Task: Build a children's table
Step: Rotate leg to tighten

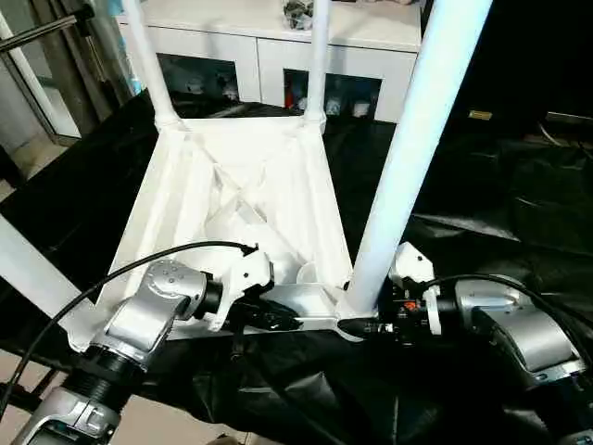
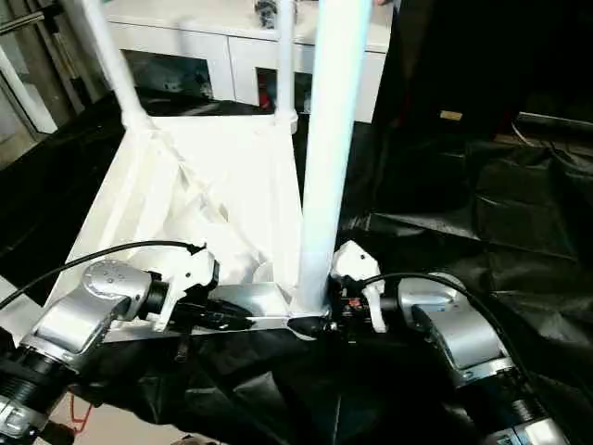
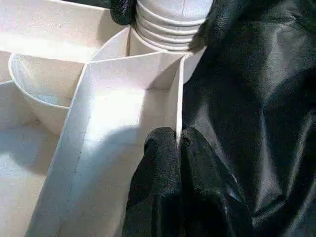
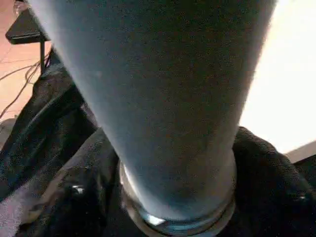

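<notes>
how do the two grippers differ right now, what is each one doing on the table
The left gripper is shut, pinching the thin rim wall of the upturned tabletop. The right gripper sits at the base of the near leg, its fingers spread around the ribbed collar at the corner socket. The left one reaches in from the left, the right from the right. Both work low at the tabletop's near edge.
</notes>
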